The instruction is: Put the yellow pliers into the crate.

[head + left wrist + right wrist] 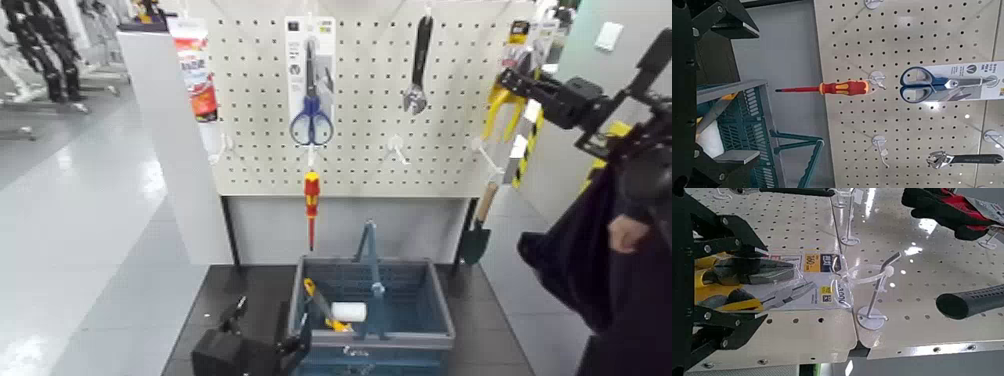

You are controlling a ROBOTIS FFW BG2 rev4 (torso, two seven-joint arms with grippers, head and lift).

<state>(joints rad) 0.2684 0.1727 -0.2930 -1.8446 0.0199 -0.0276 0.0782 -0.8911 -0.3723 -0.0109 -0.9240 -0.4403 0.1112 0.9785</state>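
The yellow pliers (495, 110) hang on their white card from a hook at the pegboard's right edge. In the right wrist view the yellow pliers (742, 286) lie between the two black fingers (719, 243), which are closing on the yellow handles from both sides. The card is still on its hook (872, 282). My right gripper (512, 85) is still closing on the handles there. The blue-grey crate (440, 310) stands on the floor below the board, with its tall handle upright. My left gripper (240, 345) waits low beside the crate's left end, open and holding nothing.
On the pegboard hang blue-handled scissors (311, 110), a wrench (418, 65), a red-and-yellow screwdriver (311, 195) and a small shovel (478, 235). A yellow-and-white item (335, 312) lies in the crate. Red-and-black gloves (946, 207) and a dark handle (973, 301) hang near the pliers.
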